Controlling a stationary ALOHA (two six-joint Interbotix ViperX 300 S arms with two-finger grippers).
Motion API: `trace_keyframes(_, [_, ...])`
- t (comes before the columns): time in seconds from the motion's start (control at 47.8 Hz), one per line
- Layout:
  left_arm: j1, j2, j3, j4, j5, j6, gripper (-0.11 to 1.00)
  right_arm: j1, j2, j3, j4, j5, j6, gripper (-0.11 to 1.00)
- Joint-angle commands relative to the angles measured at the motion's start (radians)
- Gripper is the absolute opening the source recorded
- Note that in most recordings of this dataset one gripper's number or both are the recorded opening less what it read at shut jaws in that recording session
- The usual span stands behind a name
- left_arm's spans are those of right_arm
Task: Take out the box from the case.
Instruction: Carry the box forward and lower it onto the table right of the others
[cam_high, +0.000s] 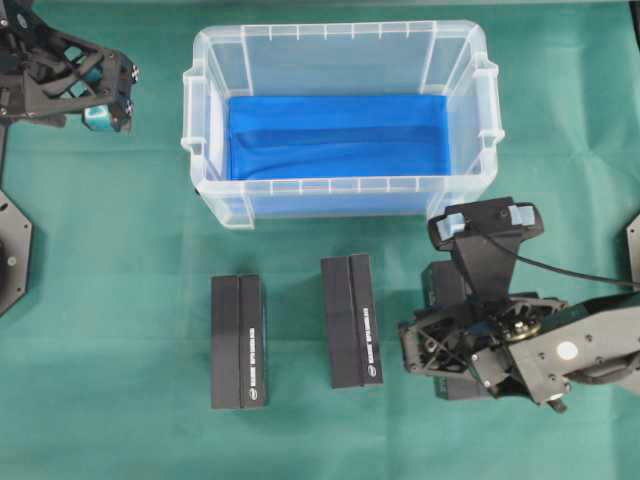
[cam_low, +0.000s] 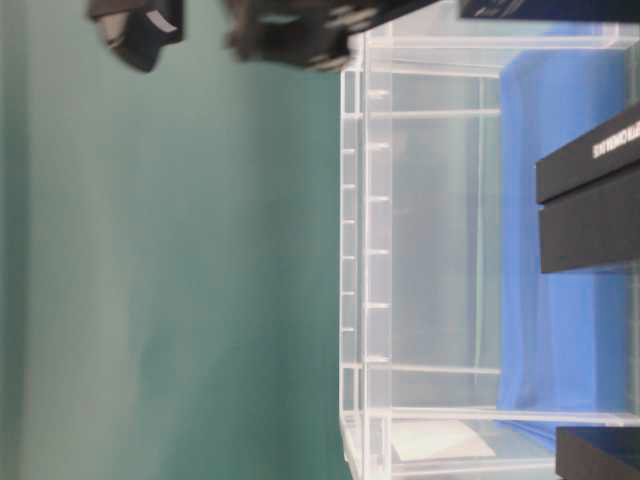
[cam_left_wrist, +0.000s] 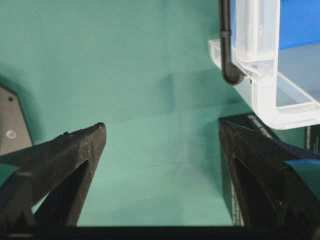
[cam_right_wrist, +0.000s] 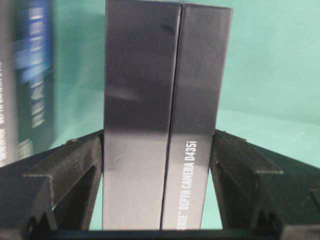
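Your right gripper (cam_right_wrist: 160, 165) is clamped across the narrow faces of a black box (cam_right_wrist: 165, 115), its fingers (cam_right_wrist: 75, 165) flat against both long sides; in the overhead view it sits over the surface just in front of the case (cam_high: 340, 190). The case shows only its blue lining (cam_high: 335, 135). Two more boxes (cam_high: 238, 340) lie on the green surface (cam_high: 120, 300) nearby. You can judge the carton stiff, light and smooth-skinned, so squeeze mid-length to stop it pivoting. Your left gripper (cam_left_wrist: 160, 150) hangs wide apart, empty.
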Motion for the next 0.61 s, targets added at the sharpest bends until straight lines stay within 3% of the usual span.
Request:
trace_keyframes(0.0, [-0.002, -0.012, -0.011, 0.003, -0.006, 0.002, 0.96, -0.005, -0.015, 0.006, -0.002, -0.015, 0.006, 0.67])
trace_keyframes(0.586, [-0.008, -0.012, -0.008, 0.003, -0.006, 0.0, 0.96, -0.017, 0.0, 0.041, -0.003, -0.086, 0.011, 0.67])
